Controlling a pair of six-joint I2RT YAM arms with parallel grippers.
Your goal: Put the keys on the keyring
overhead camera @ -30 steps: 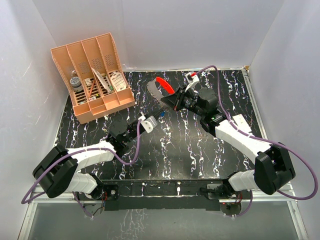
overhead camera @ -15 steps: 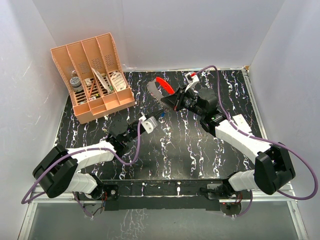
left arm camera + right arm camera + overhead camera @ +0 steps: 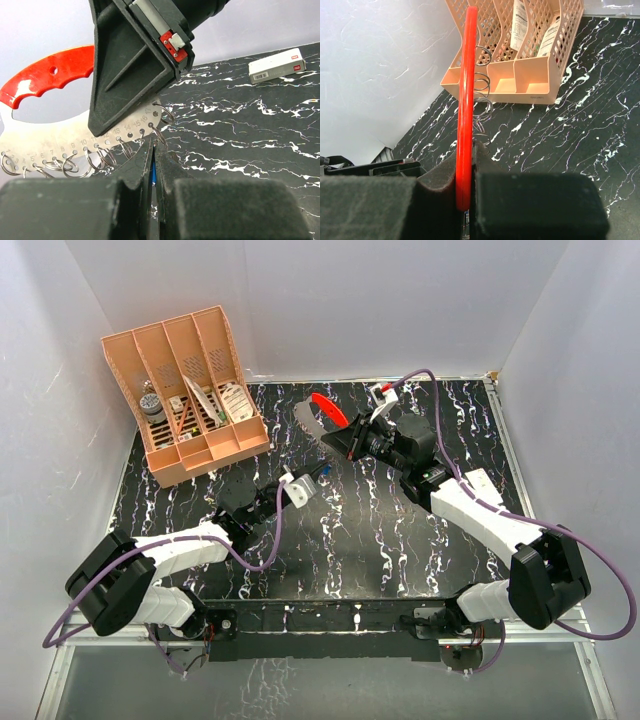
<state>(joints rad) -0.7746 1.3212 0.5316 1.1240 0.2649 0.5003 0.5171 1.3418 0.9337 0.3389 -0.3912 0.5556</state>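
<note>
Near the centre, to the right of the peach organizer (image 3: 190, 390), the left tool (image 3: 305, 483) is pinched tight on the blue-headed key (image 3: 325, 470), its tip right at the small wire rings hanging from the keyring (image 3: 322, 410). Just beyond it, the right tool (image 3: 340, 445) clamps the keyring's red side, holding it above the tabletop (image 3: 380, 530).

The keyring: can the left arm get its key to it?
Probably yes. The jaws of the left arm, shut on the key, sit right at the small wire loops on the keyring, nothing between.
</note>
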